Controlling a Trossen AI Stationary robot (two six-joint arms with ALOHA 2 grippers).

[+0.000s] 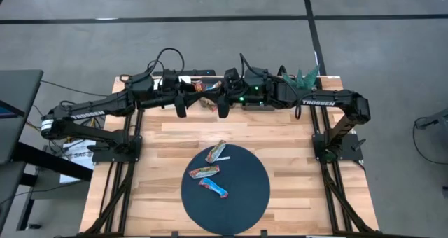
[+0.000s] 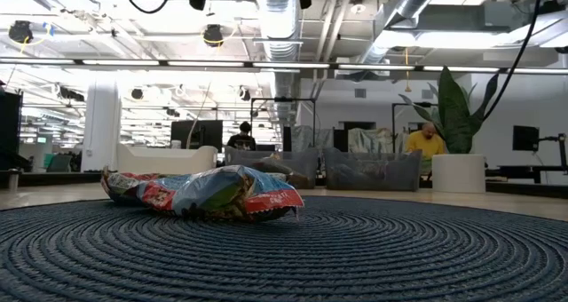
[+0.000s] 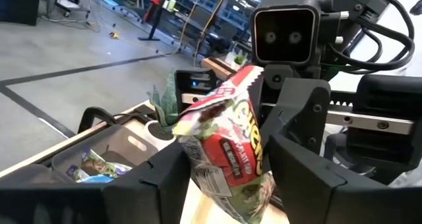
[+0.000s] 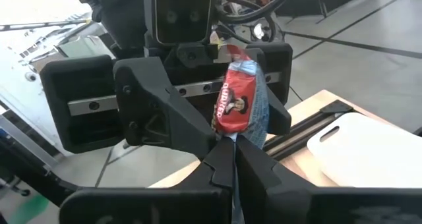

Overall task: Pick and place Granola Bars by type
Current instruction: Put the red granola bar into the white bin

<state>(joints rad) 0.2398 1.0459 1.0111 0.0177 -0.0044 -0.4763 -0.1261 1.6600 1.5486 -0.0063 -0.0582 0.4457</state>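
My two grippers meet above the table's far edge. A granola bar (image 1: 204, 91) in a red and green wrapper is between them, lifted clear. My right gripper (image 4: 232, 163) is shut on it. My left gripper (image 3: 227, 184) is open, one finger on each side of the bar (image 3: 231, 145); I cannot tell whether they touch it. Three more bars (image 1: 210, 171) lie flat on a round dark mat (image 1: 245, 203) in the near middle of the table. They also show in the low view (image 2: 204, 194). My right gripper pinches the bar's end (image 4: 232, 143) between its two fingertips. The fingers come level from the table's right side. The rest of the bar (image 4: 241, 102) sticks out past the fingertips toward my left gripper, clear of the table.
A clear bin (image 3: 99, 161) with more wrapped bars stands at the far edge, beside a small green plant (image 1: 304, 75). A white bin stands near the far left. Bare wood (image 1: 294, 140) surrounds the mat (image 2: 373, 249).
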